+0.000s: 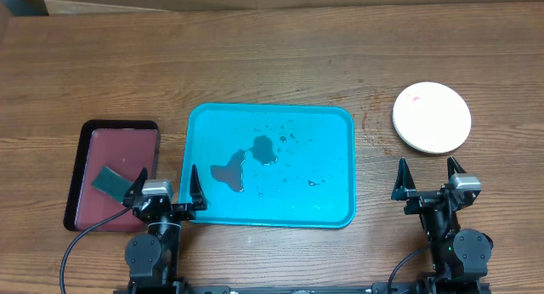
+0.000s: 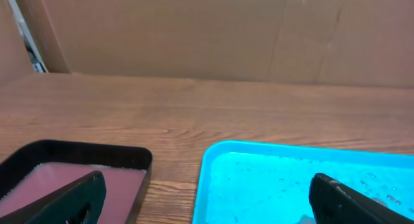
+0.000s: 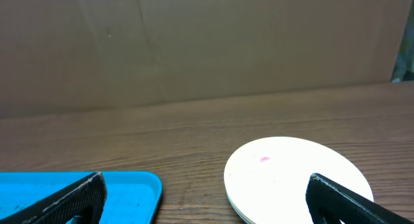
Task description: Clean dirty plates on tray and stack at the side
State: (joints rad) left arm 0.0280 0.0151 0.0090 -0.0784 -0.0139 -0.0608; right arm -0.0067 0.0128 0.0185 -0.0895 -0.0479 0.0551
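Right now, you have the wooden table (image 1: 272,65) spread across the whole overhead view, with the turquoise tray (image 1: 327,196) lying flat at its middle; take that tray as your reference for everything else. On the tray's floor sit dark wet patches (image 1: 263,148) left of its centre, with fine specks scattered to their right. Just beside the tray's left rim, apart from it by a strip of bare wood, lies the smaller dark red tray (image 1: 127,145) with its black rim. Well to the right of the turquoise tray, level with its far edge, rests the white plate (image 1: 431,117), flat on the wood. In the right wrist view a second rim line shows under its near edge, but you cannot tell how many plates lie beneath. Your left gripper (image 1: 167,185) hangs at the tray's near left corner, fingers spread wide and grasping nothing, one finger over the tray's rim and the other over the red tray's right edge. Your right gripper (image 1: 427,178) hangs right of the tray's near right corner, on the near side of the plate, likewise spread wide and empty. A green sponge (image 1: 108,181) lies tilted in the red tray's near half. A small pink smear (image 1: 416,98) marks the plate's far left part.
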